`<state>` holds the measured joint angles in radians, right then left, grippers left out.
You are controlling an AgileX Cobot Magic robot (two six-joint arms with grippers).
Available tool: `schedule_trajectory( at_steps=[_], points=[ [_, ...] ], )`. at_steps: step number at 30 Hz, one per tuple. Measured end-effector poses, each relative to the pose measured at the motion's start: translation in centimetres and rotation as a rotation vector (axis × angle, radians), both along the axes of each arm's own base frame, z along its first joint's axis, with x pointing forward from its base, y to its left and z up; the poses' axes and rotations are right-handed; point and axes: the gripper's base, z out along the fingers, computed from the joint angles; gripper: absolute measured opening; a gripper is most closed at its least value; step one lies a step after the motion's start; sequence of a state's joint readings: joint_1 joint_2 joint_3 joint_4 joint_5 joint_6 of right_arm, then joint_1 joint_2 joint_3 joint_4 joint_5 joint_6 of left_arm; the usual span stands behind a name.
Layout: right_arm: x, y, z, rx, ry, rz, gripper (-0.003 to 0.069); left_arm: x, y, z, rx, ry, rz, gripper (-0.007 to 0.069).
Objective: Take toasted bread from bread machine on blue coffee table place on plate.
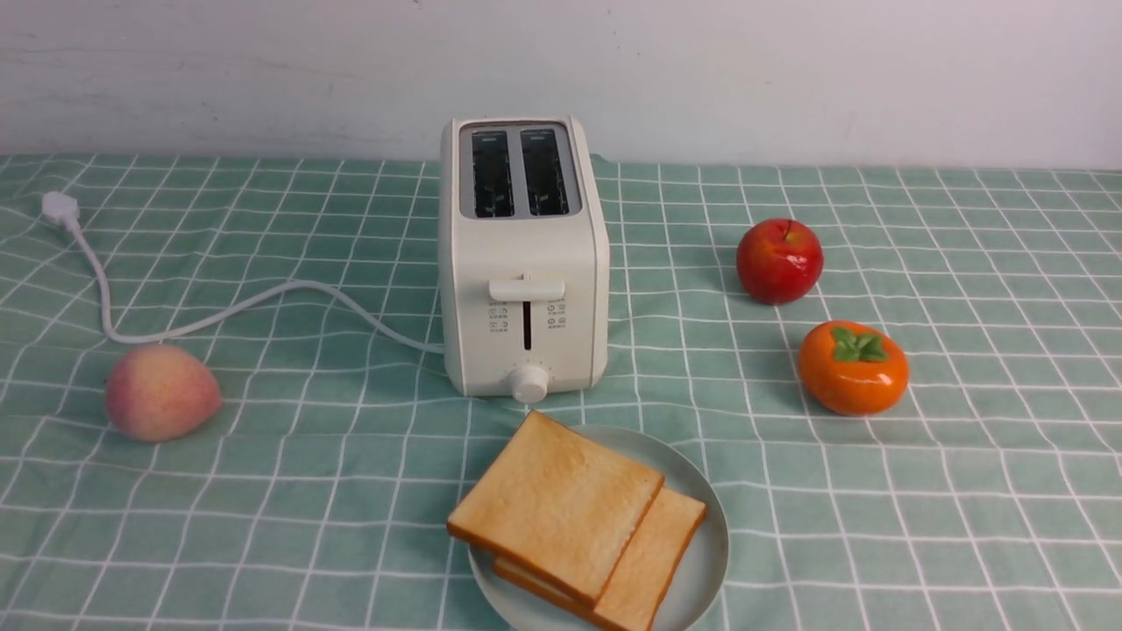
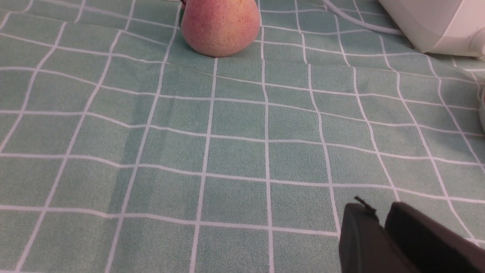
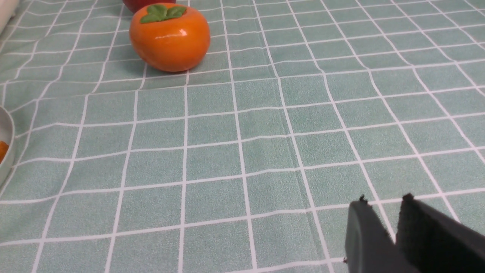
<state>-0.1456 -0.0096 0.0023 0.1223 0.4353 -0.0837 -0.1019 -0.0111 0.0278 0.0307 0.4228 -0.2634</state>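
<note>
Two slices of toasted bread lie overlapped on the plate [image 1: 706, 561]: the upper slice [image 1: 557, 504] rests across the lower slice [image 1: 656, 561]. Behind the plate stands the bread machine [image 1: 524, 254] on the blue coffee table [image 1: 263, 491], with both slots dark and nothing in them. Neither arm shows in the front view. My left gripper [image 2: 379, 210] hovers low over bare cloth, its jaws a narrow gap apart and holding nothing. My right gripper [image 3: 384, 203] also hangs over bare cloth, its tips slightly parted with cloth showing between them. The plate's rim [image 3: 5, 151] lies well to the side of it.
A peach [image 1: 160, 392] lies left of the bread machine, with the white cord [image 1: 263, 302] and plug [image 1: 60, 209] trailing behind it. A red apple [image 1: 779, 260] and an orange persimmon [image 1: 853, 368] sit on the right. A white wall closes the back.
</note>
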Motion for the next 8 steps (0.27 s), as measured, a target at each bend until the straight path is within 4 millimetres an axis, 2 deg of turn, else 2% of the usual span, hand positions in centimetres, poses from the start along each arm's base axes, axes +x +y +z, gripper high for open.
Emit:
schedule_trajectory(
  at_steps=[8],
  points=[
    [0.00, 0.00, 0.00, 0.000, 0.000, 0.000, 0.0155, 0.00, 0.00, 0.00, 0.000, 0.000, 0.000, 0.0101]
  ],
)
